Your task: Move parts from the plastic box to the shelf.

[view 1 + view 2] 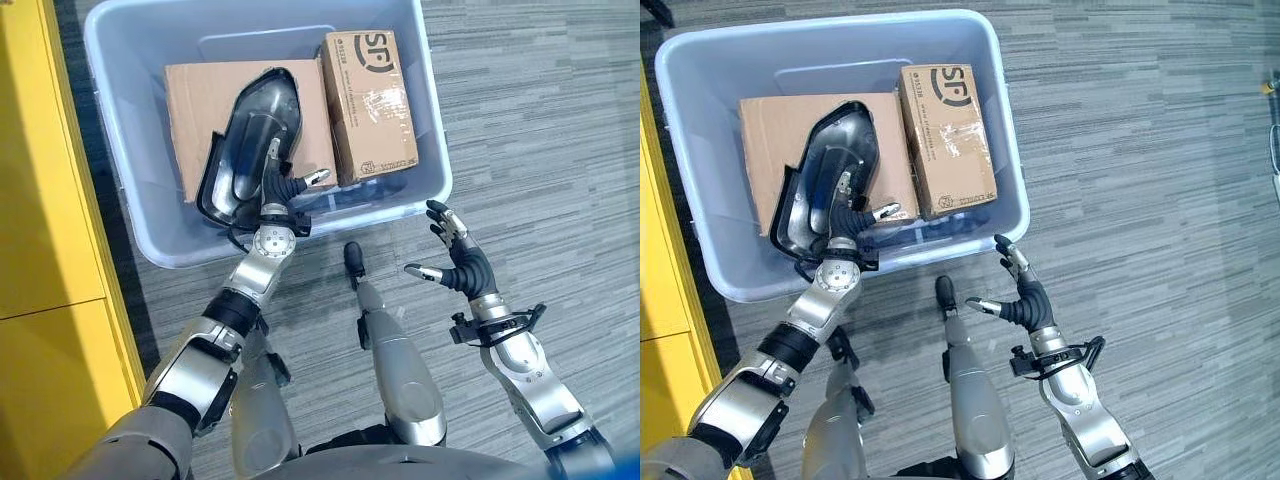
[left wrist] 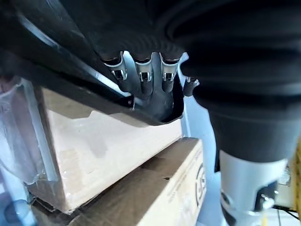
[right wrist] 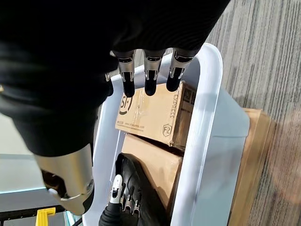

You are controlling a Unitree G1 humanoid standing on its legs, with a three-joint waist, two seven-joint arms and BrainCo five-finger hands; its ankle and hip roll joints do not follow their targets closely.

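On grey carpet, plastic box (image 1: 120,215) — left hand (image 1: 283,188) open at glossy black part (image 1: 245,140); right hand (image 1: 457,255) spread.

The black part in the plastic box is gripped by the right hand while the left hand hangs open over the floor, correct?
Not quite: neither hand grips the part. In the left eye view the left hand is open over the black part inside the plastic box, and the right hand hangs open over the floor.

Left robot hand (image 1: 283,188) spread, right robot hand (image 1: 462,262) spread
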